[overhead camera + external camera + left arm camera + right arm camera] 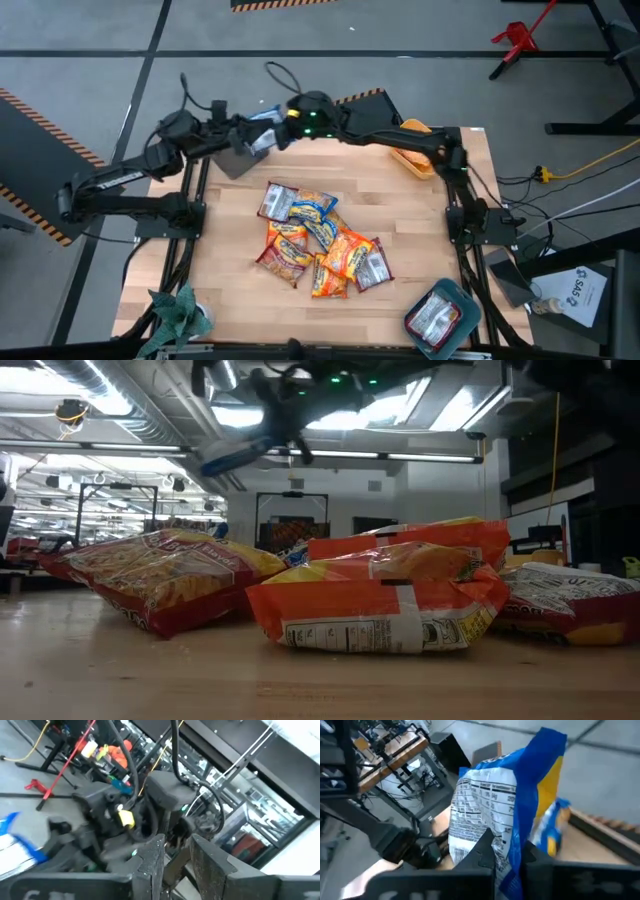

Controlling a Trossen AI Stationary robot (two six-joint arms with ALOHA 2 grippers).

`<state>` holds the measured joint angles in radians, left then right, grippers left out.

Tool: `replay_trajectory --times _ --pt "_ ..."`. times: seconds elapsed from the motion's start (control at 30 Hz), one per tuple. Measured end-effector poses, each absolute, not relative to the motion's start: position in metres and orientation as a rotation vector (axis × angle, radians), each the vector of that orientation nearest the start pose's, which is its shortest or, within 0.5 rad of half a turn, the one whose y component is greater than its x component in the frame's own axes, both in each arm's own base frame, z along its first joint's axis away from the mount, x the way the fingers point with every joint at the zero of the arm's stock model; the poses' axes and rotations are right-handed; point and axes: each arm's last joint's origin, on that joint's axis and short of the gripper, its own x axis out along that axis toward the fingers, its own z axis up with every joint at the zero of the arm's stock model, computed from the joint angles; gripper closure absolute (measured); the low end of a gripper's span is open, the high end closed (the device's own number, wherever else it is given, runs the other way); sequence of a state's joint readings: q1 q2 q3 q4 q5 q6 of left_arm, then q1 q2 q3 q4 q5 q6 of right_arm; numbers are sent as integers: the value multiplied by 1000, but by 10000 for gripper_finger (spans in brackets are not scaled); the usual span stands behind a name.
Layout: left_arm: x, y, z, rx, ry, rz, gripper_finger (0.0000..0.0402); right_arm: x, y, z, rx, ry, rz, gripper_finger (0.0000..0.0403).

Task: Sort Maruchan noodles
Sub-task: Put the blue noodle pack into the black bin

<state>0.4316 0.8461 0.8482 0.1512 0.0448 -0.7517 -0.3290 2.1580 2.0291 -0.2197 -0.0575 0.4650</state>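
Observation:
My right gripper (pixel 272 130) reaches across the far side of the table to its far left corner. It is shut on a blue-and-yellow noodle packet (pixel 520 800), which is high in the air in the low view (pixel 232 456). My left gripper (pixel 176 865) hovers close beside it at the far left (pixel 240 135), slightly open and empty, facing the right arm. Several orange, blue and silver packets (pixel 320 245) lie in a heap on the table's middle, resting on each other and on the wood. My right gripper pinches the blue-and-yellow packet between its two fingers at one end of the packet (pixel 507 851), beside the white printed back. The packet is lifted clear of the table and sticks out past the fingertips, slanting down in the low view (pixel 225 460).
A grey bin (pixel 232 162) sits under the two grippers at the far left corner. A yellow bin (pixel 415 158) stands at the far right. A teal bin (pixel 462 300) at the near right holds a silver packet (pixel 435 318). Bare wood lies around the heap.

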Motion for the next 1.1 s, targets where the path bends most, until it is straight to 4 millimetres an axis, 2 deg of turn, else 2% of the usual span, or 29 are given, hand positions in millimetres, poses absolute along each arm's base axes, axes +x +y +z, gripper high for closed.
replay_trajectory --times 0.23,0.43,0.7,0.9,1.1 --pt "160 72 381 -699 -307 303 312 523 -168 304 388 227 -441 398" --pt "155 70 382 -699 -308 304 313 542 -176 266 374 238 -483 398" --pt "153 69 379 -709 -272 318 313 551 -180 237 362 253 -533 398" --pt "153 68 378 -711 -247 295 313 555 -180 231 330 240 -485 394" --pt "154 68 376 -714 -225 287 313 555 -181 232 314 231 -492 334"
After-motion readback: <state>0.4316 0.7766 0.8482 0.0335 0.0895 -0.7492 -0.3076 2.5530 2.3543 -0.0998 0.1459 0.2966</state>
